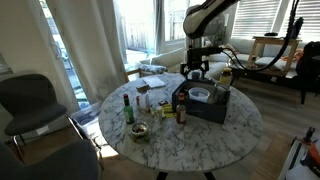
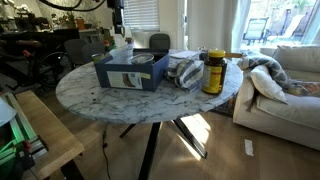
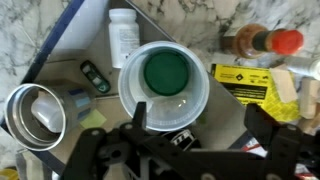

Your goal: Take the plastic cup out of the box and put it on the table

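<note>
In the wrist view the hand (image 3: 195,128) hangs spread wide and holds nothing. Its fingers are still well above the plastic cup (image 3: 168,90), not yet down around its wall. The cup stands upright in the box (image 1: 205,110), mouth up, with something green at its bottom. A metal tin (image 3: 35,115) and a white bottle (image 3: 123,35) crowd it, which likely explains the straight-down approach. Beyond, the box rests on the marble table (image 1: 150,142), where the cup is meant to land.
</note>
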`<state>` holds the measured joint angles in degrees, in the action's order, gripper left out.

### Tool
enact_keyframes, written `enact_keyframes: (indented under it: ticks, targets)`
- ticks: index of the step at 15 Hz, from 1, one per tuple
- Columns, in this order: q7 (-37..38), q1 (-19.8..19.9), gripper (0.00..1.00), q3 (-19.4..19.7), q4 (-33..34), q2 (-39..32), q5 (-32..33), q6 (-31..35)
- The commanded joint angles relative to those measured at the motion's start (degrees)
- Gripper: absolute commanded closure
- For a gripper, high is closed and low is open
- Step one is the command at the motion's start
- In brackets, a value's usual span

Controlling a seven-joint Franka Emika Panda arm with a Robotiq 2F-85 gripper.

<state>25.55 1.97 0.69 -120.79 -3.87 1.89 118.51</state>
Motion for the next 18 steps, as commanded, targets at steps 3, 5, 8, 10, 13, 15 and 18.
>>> enact_keyframes:
  ticks: [3,5,8,10,13,15,18]
  targets:
    - [8.53,-1.62,0.0,0.93,6.56,-6.31,5.66,-8.51]
    - [9.35,-2.15,0.15,0.93,8.43,-7.77,6.28,-8.66]
    - [4.03,-2.39,0.09,0.25,11.28,-8.46,4.05,-13.5]
    - [5.9,-2.79,0.1,0.82,9.66,-7.85,5.0,-11.16]
    - [5.17,-3.0,0.09,0.74,10.57,-7.9,4.97,-12.16]
    - [4.25,-2.71,0.0,0.65,9.92,-8.4,3.76,-10.49]
    - [4.39,-2.4,0.0,0.76,7.79,-10.21,2.07,-3.75]
